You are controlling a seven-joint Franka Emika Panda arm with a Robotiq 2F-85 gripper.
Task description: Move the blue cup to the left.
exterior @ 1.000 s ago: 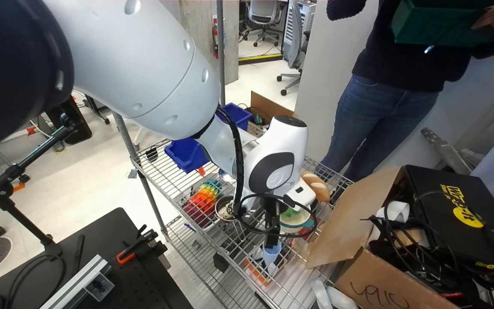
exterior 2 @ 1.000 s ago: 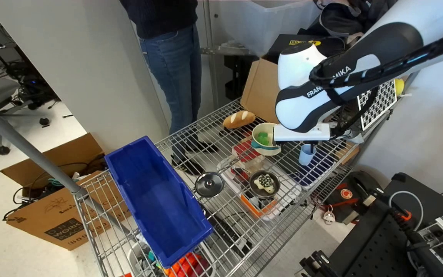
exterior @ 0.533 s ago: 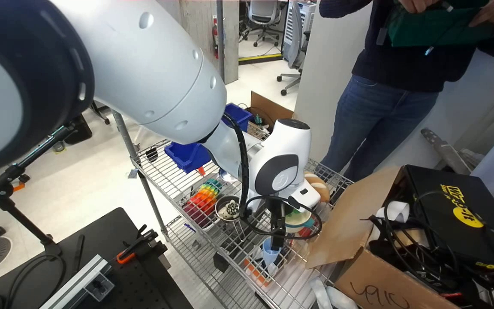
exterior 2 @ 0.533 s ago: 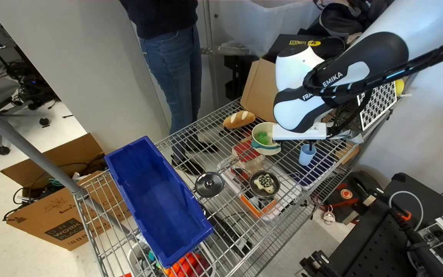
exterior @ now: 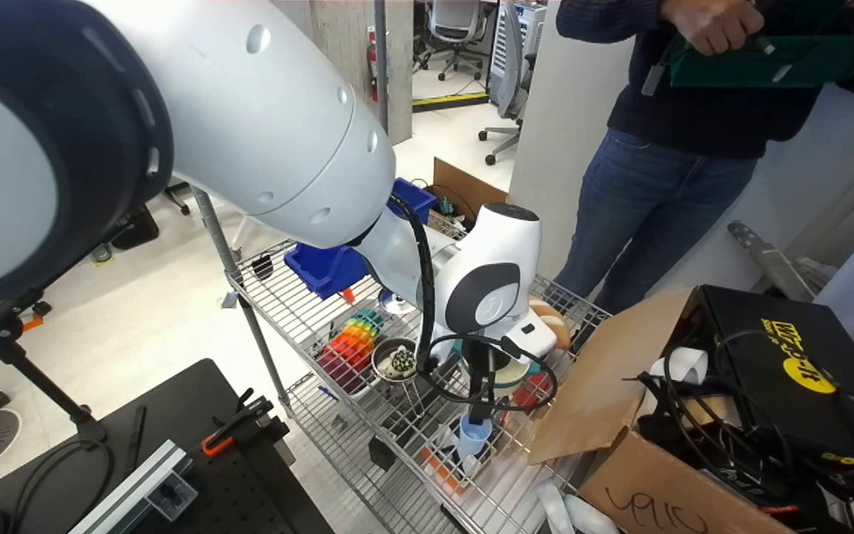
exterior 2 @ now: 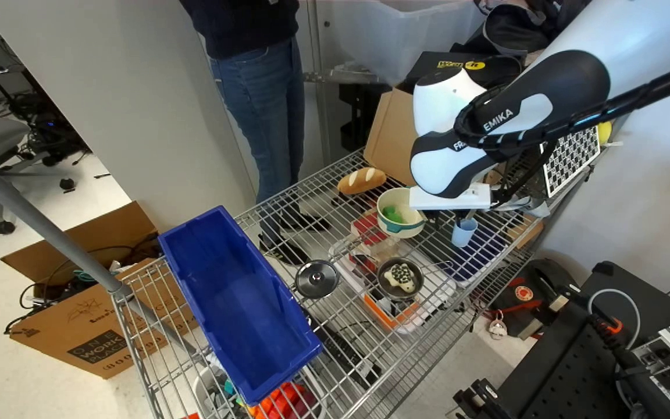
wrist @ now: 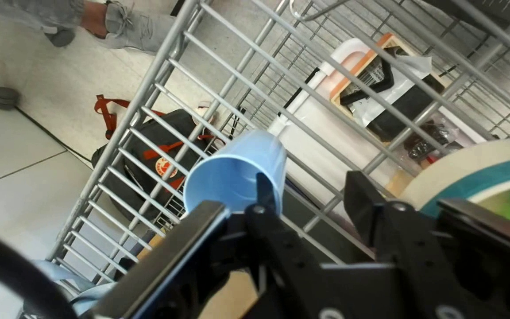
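Observation:
The light-blue cup [wrist: 233, 173] stands on the wire shelf [exterior 2: 390, 372], its mouth facing the wrist camera. My gripper [wrist: 310, 191] points down over it with the jaws apart. In the wrist view the left finger [wrist: 264, 190] reaches inside the cup near its rim. The cup wall is between the two fingers, and a gap separates it from the right finger [wrist: 361, 195]. Both exterior views show the same cup [exterior 2: 463, 233] right beneath the hand; the gripper [exterior: 480, 414] partly covers its rim there.
A cream and teal bowl [exterior 2: 402, 231] holding something green sits close beside the gripper. A bread loaf [exterior 2: 362, 180], a small pan [exterior 2: 384, 285], a metal lid [exterior 2: 317, 279] and a dark-blue bin [exterior 2: 236, 297] lie further along. A cardboard box flap [exterior: 583, 386] borders the shelf.
In the exterior views my hand has shifted slightly over the cup, and the cup has barely moved. The bowl has slid a little and tipped somewhat.

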